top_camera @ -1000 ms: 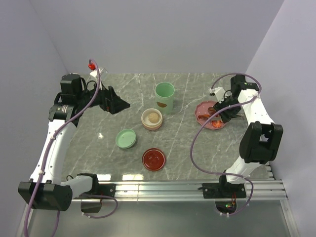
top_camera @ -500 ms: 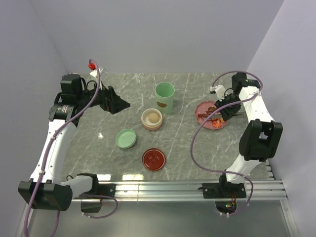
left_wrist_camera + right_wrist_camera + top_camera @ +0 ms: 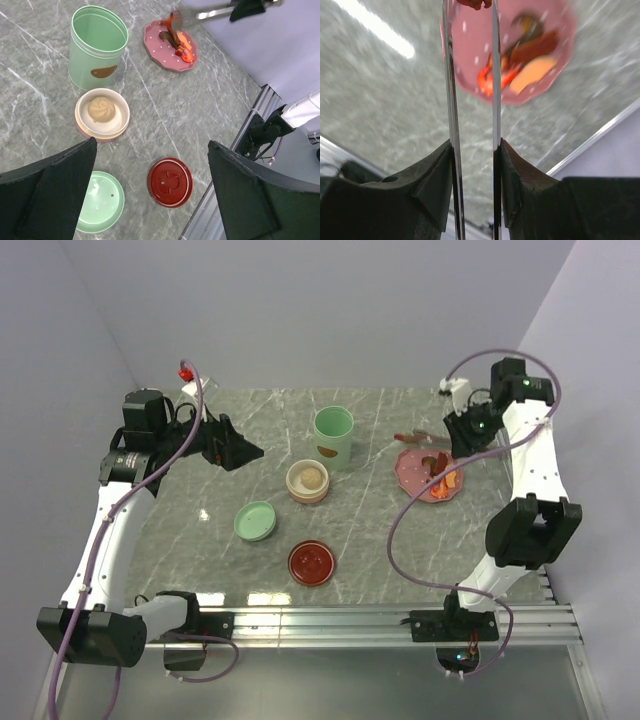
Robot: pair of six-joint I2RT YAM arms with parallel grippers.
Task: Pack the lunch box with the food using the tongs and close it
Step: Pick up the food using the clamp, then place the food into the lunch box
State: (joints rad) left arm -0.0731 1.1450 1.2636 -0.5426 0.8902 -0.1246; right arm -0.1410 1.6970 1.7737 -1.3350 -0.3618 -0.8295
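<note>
The right hand (image 3: pixel 472 150), pinching the tongs (image 3: pixel 451 90), has risen from the pink plate (image 3: pixel 470 55) beneath it. A reddish piece (image 3: pixel 474 3) sits at the tips ahead (seemingly gripped), ready for packing.

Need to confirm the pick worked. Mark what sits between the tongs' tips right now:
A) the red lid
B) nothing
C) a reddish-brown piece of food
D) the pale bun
C: the right wrist view shows a reddish-brown piece pinched between the tips of the tongs, which the right gripper clamps, while other food lies on the pink plate.
</note>
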